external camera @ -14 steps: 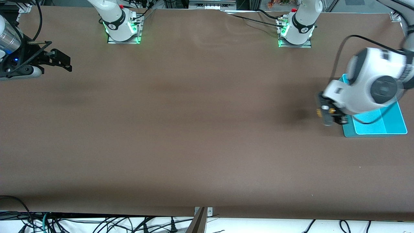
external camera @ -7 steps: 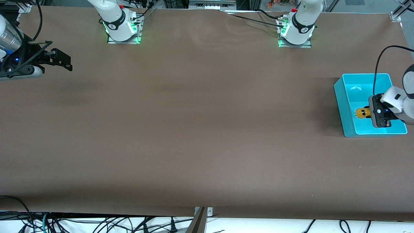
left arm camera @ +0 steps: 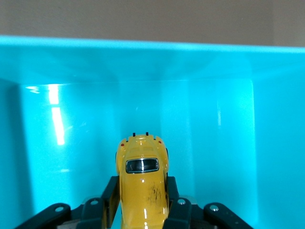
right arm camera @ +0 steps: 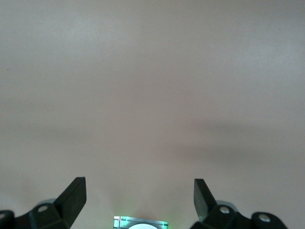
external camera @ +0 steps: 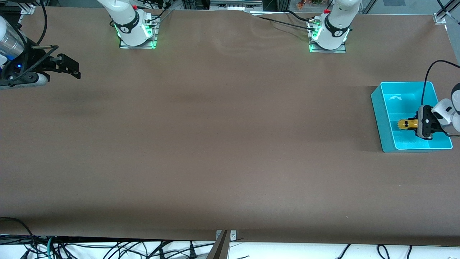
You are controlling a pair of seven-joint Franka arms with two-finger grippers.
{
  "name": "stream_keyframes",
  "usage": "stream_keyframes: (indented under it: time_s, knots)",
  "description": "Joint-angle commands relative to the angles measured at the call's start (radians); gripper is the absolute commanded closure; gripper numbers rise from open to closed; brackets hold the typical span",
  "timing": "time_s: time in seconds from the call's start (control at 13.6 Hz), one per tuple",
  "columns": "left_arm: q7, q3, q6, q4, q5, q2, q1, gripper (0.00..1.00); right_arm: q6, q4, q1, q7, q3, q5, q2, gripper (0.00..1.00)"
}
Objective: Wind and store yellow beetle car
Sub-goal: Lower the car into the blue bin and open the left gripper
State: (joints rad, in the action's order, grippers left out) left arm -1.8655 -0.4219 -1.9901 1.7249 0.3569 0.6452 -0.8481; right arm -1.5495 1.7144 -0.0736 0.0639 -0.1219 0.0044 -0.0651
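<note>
Yellow beetle car (external camera: 407,124) is what we have clamped in the left end effector (external camera: 417,125), whose fingers (left arm camera: 172,198) press on the two flanks of its body. Car and end effector both sit low inside the teal bin (external camera: 379,115), which stands on the desk at the left arm's end, by the edge that runs past that arm's base.

The relation the next move turns on is simple: the car's long axis runs straight out from between the fingers, in line with the reach, pointing toward the bin wall on the side of the desk's middle. In the left wrist view we see open bin floor between the car's tip and that wall, so the car is not jammed against anything. We cannot tell whether its wheels already touch the floor.

We judge that only letting go remains, followed by a clean lift out of the bin.

The right end effector (right arm camera: 139,191) waits with its fingers spread wide and empty over bare desk at the right arm's end, well apart from the bin.
</note>
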Motion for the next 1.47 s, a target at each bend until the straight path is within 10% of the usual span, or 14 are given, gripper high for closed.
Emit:
stream_keyframes:
  time_s: [0.0, 0.07, 0.15, 0.66, 1.39]
  knots:
    - [-0.027, -0.021, 0.000, -0.004, 0.028, 0.040, -0.031, 0.91, 0.019, -0.010, 0.009, -0.015, 0.002, -0.014, -0.001, 0.00]
    - [-0.032, -0.021, -0.001, -0.002, 0.028, 0.040, -0.034, 0.75, 0.019, -0.010, 0.009, -0.016, 0.002, -0.014, -0.001, 0.00]
    - [-0.064, -0.023, 0.002, -0.004, 0.019, 0.040, -0.041, 0.02, 0.019, -0.010, 0.009, -0.016, 0.002, -0.014, -0.001, 0.00]
    - [-0.092, -0.043, 0.118, -0.062, -0.087, -0.048, -0.029, 0.00, 0.019, -0.012, 0.009, -0.006, 0.002, -0.014, -0.001, 0.00]
    - [0.296, -0.244, 0.503, -0.433, -0.095, -0.070, 0.131, 0.00, 0.014, -0.012, 0.008, -0.003, 0.002, -0.011, -0.005, 0.00]
